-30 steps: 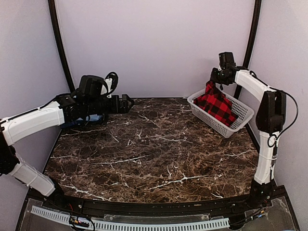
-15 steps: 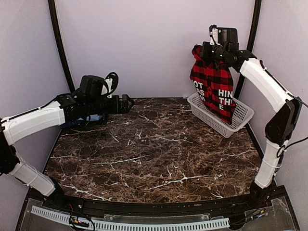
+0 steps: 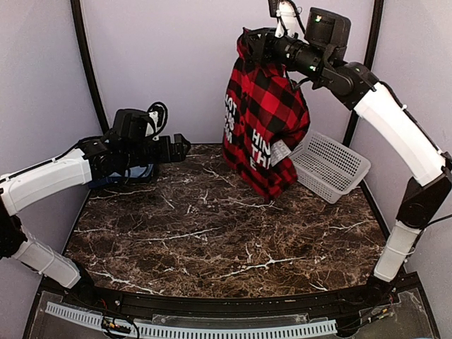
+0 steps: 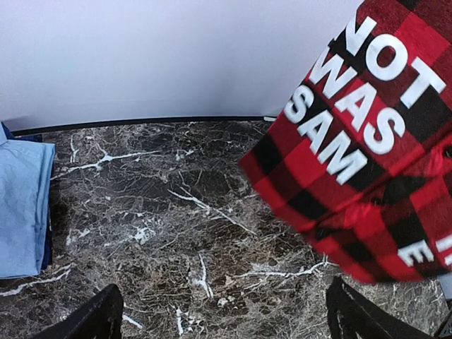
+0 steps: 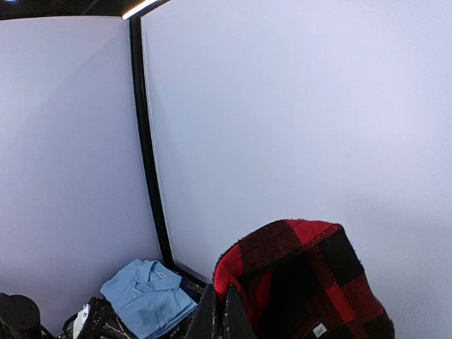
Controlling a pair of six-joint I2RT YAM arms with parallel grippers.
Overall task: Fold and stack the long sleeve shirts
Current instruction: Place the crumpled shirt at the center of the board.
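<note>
Worktop point(image 3: 212, 233): dark marble with white veins; the basket sits at its far right corner.
Left pincer point(image 4: 226, 318): well left of the basket, held over the worktop, fingers apart and gripping nothing.
Blue shirts: a folded light blue shirt point(image 4: 21, 205) lies on a darker blue shirt point(image 4: 47, 240), far to the basket's left.
Basket point(image 3: 332, 166): white plastic mesh, its mesh floor showing.
Flannel shirt point(image 3: 265, 120): red-and-black check with white lettering, hanging outside the basket, just left of it.
Right pincer point(image 3: 254, 44): high above the basket's left, clamped on the flannel shirt's top.
</note>
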